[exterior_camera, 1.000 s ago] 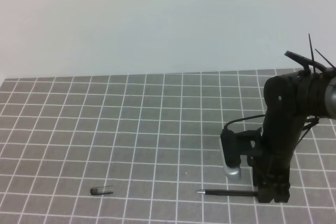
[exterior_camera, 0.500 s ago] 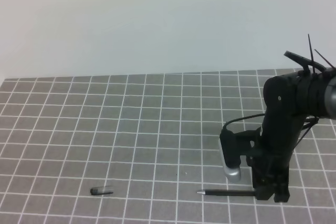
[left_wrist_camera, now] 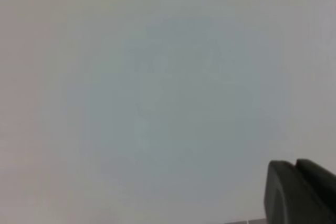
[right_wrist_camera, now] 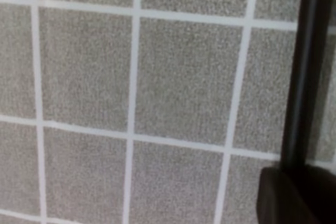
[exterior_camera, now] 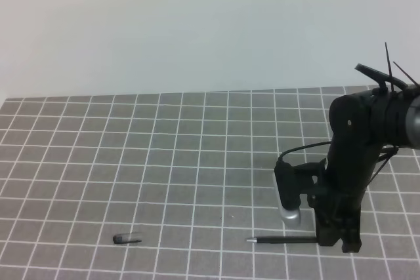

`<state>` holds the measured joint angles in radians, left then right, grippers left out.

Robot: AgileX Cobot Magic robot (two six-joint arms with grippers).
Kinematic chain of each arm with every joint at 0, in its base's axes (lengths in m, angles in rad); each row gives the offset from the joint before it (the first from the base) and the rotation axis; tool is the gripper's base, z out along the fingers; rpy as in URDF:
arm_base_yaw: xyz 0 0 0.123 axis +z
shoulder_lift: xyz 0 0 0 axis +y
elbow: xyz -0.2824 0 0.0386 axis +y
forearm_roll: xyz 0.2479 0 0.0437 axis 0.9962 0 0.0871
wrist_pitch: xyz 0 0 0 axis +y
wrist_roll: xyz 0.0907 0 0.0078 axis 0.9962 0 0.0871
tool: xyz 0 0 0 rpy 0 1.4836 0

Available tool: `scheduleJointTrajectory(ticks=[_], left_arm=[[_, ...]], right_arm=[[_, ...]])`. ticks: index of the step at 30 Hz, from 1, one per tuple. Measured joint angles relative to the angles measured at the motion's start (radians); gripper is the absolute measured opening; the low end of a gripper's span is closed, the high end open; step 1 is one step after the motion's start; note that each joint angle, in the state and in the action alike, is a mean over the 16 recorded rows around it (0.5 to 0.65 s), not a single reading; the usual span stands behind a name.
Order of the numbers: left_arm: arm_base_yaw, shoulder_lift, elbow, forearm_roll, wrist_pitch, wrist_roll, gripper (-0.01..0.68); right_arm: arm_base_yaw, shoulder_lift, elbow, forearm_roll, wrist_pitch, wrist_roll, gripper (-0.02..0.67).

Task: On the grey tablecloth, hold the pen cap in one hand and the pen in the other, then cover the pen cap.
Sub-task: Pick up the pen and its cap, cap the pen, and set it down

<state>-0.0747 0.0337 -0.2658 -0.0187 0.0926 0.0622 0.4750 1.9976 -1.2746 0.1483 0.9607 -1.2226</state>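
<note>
Right gripper, lower right of the overhead frame, lowered onto the rear end of the pen; jaws narrowing about the barrel, firm clasp not confirmed. Pen lying flat on the grey tablecloth, silvery tip toward the left. Pen cap well apart, lower left. Left gripper outside the overhead view, clenched, holding nothing visible. For a sound pick: squeeze square across the barrel, then lift level to avoid rolling.
</note>
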Motion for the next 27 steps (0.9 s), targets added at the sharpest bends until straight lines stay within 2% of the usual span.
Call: scheduleJointTrajectory(ticks=[7, 12, 18, 27], left_arm=[[0.0, 0.003, -0.012, 0.004, 0.02, 0.018, 0.0], [0.0, 0.028, -0.061, 0.009, 0.099, 0.044, 0.0], [0.0, 0.124, -0.211, -0.001, 0.308, 0.085, 0.0], [-0.001, 0.422, -0.566, -0.053, 0.702, 0.166, 0.0]], right_arm=[[0.0, 0.012, 0.0, -0.007, 0.02, 0.001, 0.047], [0.0, 0.02, 0.0, -0.016, 0.033, 0.001, 0.018], [0.0, 0.022, 0.0, -0.028, 0.038, -0.001, -0.004], [0.0, 0.022, 0.0, -0.035, 0.032, -0.007, -0.004]])
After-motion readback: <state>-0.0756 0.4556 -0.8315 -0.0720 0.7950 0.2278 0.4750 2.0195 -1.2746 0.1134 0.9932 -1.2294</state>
